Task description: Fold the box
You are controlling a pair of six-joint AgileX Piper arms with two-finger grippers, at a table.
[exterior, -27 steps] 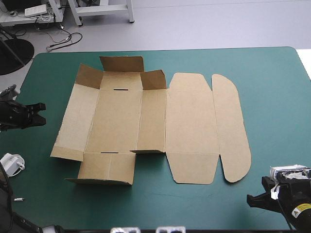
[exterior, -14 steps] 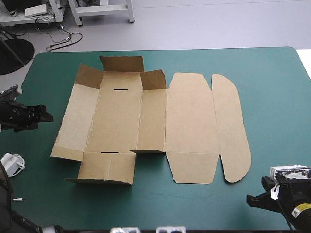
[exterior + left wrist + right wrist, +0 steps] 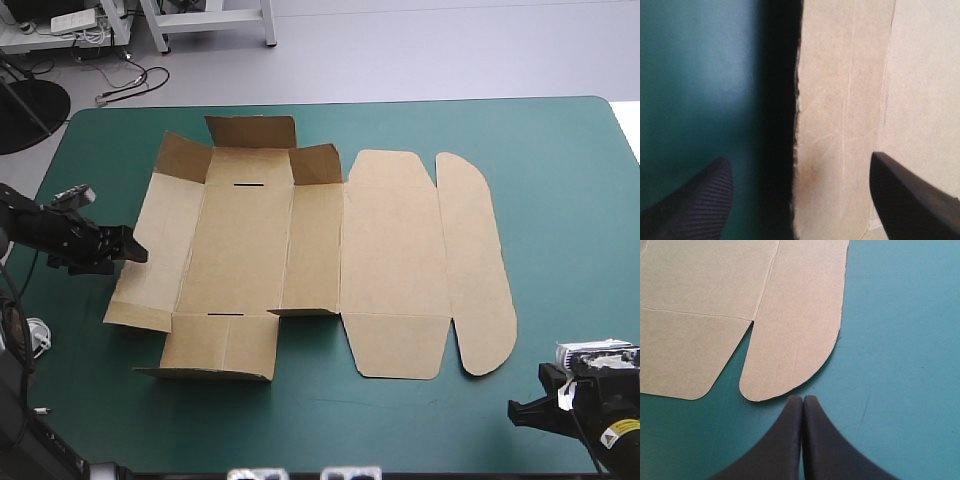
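The brown box [image 3: 300, 250] lies as a cut sheet on the teal-green cover, its lid panels flat on the right. On its left part, the far flaps [image 3: 250, 132] stand raised and the near flap [image 3: 215, 350] is tilted up. My left gripper [image 3: 132, 250] is at the box's left edge. In the left wrist view my left gripper [image 3: 799, 160] is open, with the edge of the box's left panel [image 3: 840, 120] between the black fingers [image 3: 700, 200]. My right gripper [image 3: 802, 399] is shut and empty, just short of the box's rounded lid flap [image 3: 795, 340], at the table's near right corner [image 3: 520, 412].
A small white item [image 3: 35, 335] lies at the table's left edge, behind my left arm. Bare teal-green cover [image 3: 570, 220] stretches right of the box, and a strip of it [image 3: 350, 420] runs along the near edge.
My left arm has moved right, up to the box's left edge, and its fingers have opened from shut. The right arm and the box have not moved.
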